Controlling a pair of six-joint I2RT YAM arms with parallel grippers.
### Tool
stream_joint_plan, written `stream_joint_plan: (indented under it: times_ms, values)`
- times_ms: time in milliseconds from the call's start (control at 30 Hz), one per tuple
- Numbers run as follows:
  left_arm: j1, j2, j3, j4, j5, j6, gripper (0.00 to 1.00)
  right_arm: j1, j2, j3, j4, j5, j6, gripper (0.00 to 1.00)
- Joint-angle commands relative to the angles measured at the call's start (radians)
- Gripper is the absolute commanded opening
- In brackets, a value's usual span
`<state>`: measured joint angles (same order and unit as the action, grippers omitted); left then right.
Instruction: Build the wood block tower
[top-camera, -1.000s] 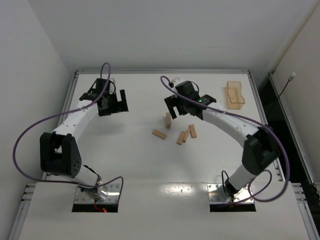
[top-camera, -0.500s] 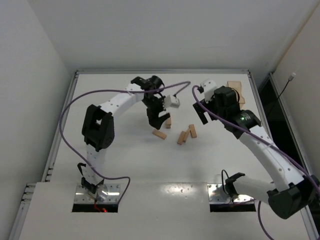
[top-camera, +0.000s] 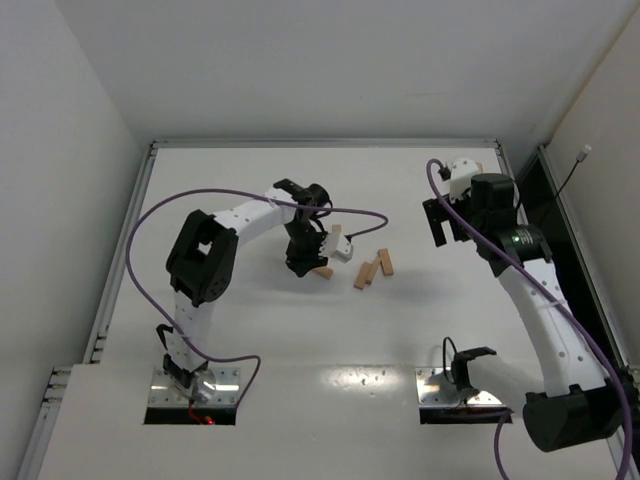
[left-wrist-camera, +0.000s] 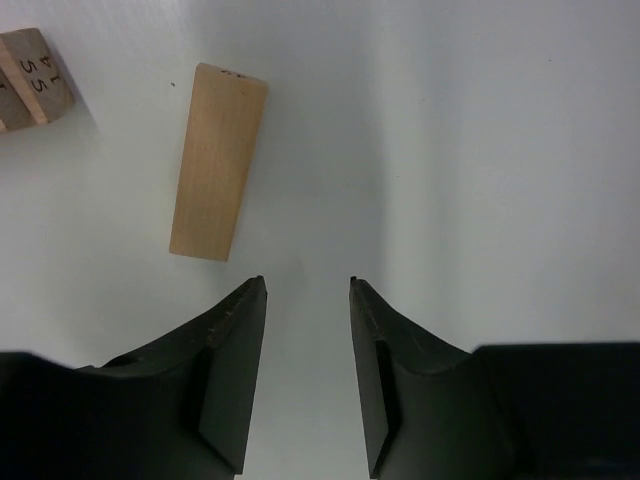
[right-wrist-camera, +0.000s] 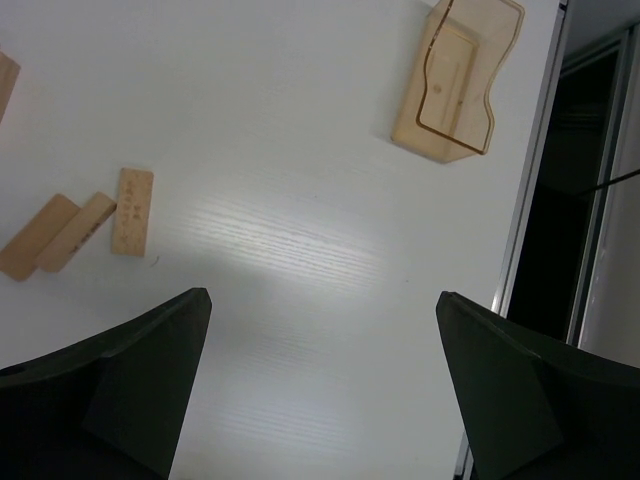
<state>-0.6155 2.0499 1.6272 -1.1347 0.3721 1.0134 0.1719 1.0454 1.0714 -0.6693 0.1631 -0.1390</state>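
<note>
Loose light-tan wooden blocks lie at the table's middle; the wood block tower is started, a small stack behind my left gripper. My left gripper (top-camera: 302, 264) hangs low over the table just left of one flat block (top-camera: 323, 272). In the left wrist view that block (left-wrist-camera: 218, 160) lies ahead and left of the left gripper (left-wrist-camera: 307, 282), whose jaws stand a narrow gap apart with only bare table between them. A numbered block (left-wrist-camera: 35, 85) shows at the top left corner. My right gripper (top-camera: 440, 222) is raised to the right of the blocks and wide open (right-wrist-camera: 322, 296), holding nothing.
Two blocks lie side by side (top-camera: 367, 273) with a third (top-camera: 385, 262) next to them, seen also in the right wrist view (right-wrist-camera: 132, 210). A translucent tan tray (right-wrist-camera: 458, 80) stands near the table's right edge (right-wrist-camera: 520, 250). A purple cable loops over the left arm.
The left arm swung from the far left to the blocks and came down, its jaws narrowing. The right arm drew back to the right, away from the blocks.
</note>
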Motion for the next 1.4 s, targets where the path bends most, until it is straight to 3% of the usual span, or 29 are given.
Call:
stream_joint_plan:
  times_ms: [0,267,567,1367]
  values:
    - [0.002,-0.103,-0.059,0.131,0.005,0.067,0.35,-0.031,-0.012,-0.011,0.0,-0.056,0.013,0.94]
    - [-0.009,-0.221,-0.216,0.364,0.014,0.057,0.48,-0.075,0.018,-0.011,-0.01,-0.12,0.032,0.94]
    - [-0.039,-0.252,-0.309,0.506,0.014,0.056,0.51,-0.104,0.038,0.016,-0.019,-0.165,0.05,0.93]
    - [-0.078,-0.168,-0.302,0.46,0.053,0.223,0.54,-0.163,0.065,0.044,-0.019,-0.201,0.059,0.93]
